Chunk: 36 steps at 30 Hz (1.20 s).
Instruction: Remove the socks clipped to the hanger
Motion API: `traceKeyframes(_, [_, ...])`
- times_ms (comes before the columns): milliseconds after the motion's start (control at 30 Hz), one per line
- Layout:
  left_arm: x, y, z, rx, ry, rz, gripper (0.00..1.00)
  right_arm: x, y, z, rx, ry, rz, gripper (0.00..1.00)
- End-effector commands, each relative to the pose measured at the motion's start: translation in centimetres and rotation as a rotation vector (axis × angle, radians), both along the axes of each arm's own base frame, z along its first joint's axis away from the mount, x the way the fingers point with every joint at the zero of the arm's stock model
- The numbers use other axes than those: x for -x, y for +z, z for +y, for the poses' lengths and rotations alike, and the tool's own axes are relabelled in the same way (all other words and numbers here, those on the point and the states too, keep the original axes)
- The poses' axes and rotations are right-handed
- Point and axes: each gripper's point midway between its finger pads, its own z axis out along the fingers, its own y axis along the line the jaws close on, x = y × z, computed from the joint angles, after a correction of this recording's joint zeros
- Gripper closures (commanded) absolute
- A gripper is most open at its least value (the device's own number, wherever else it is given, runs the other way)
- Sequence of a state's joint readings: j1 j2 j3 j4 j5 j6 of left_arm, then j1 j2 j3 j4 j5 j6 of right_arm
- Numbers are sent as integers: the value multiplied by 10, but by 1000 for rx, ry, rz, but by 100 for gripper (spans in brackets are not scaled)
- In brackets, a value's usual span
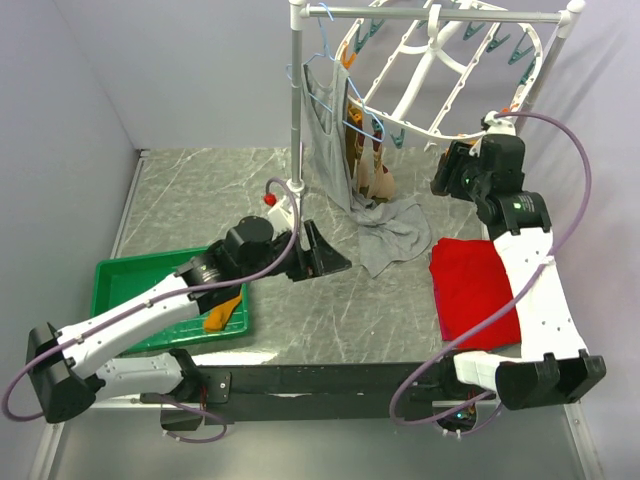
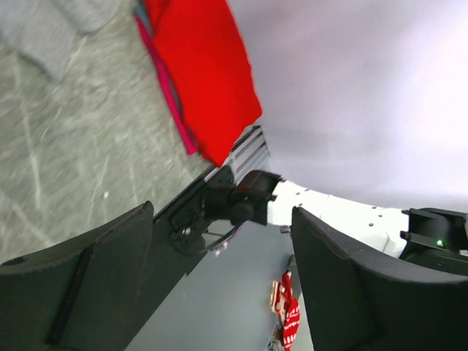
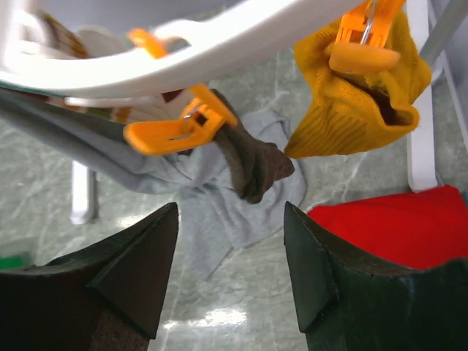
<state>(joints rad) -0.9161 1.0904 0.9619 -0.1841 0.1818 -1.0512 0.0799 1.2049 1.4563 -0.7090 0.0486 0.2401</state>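
Note:
The round white hanger [image 1: 440, 70] hangs from the rack's top bar, with socks [image 1: 375, 180] dangling under its near-left rim. In the right wrist view a mustard sock [image 3: 351, 102] and a brown sock [image 3: 252, 157] each hang from an orange clip [image 3: 179, 128] on the white rim [image 3: 219, 40]. My right gripper [image 3: 230, 212] stands open just below them, touching neither. It sits under the hanger's right side [image 1: 443, 172]. My left gripper [image 1: 325, 255] is open and empty well above the table's middle [image 2: 223, 212]. An orange sock [image 1: 222, 315] lies in the green tray [image 1: 130, 290].
A grey tank top [image 1: 325, 140] hangs on a thin blue wire hanger, its hem pooled on the table [image 1: 395, 235]. A red cloth [image 1: 475, 290] lies at the right, beside my right arm. The rack's white post [image 1: 296, 100] stands left of the socks.

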Motion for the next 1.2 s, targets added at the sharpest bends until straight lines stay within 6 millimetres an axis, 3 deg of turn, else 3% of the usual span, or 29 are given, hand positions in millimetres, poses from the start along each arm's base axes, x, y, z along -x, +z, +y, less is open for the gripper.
traceKeyframes(0, [-2, 45, -18, 107, -62, -108, 21, -16, 2, -11, 58, -28, -54, 36])
traceKeyframes(300, [1, 44, -31, 113, -77, -100, 22, -32, 5, -14, 87, -34, -126, 45])
traceKeyframes(400, [0, 43, -33, 107, -77, -102, 22, -35, 5, -15, 84, -41, -134, 54])
traceKeyframes(633, [-9, 36, -39, 77, -60, -112, 25, -36, 14, -6, 42, -9, -165, 92])
traceKeyframes(700, [-11, 39, -42, 86, -63, -121, 23, -33, 19, -2, 19, 2, -173, 98])
traceKeyframes(833, [-26, 41, -57, 67, -61, -169, 9, -23, 21, 11, -39, 54, -131, 100])
traceKeyframes(900, [-36, 58, -67, 82, -56, -214, 1, -15, 28, 15, -64, 66, -119, 100])
traceKeyframes(933, [-48, 47, -77, 43, -42, -224, 0, -13, 30, 16, -72, 71, -114, 100])
traceKeyframes(967, [-54, 63, -84, 61, -38, -262, 0, -10, 33, 18, -78, 81, -107, 100])
traceKeyframes(1033, [-73, 47, -100, 9, -29, -287, 4, -4, 39, 19, -75, 90, -92, 100])
traceKeyframes(1067, [-82, 65, -109, 52, -15, -334, 4, -3, 40, 20, -69, 100, -88, 100])
traceKeyframes(1100, [-93, 48, -120, 29, -17, -331, 3, 0, 43, 19, -66, 101, -85, 100])
traceKeyframes(1133, [-100, 44, -126, 24, -9, -341, 4, 1, 45, 21, -70, 106, -83, 100])
traceKeyframes(1167, [-109, 54, -132, 42, 15, -371, 4, 3, 46, 23, -80, 113, -79, 100])
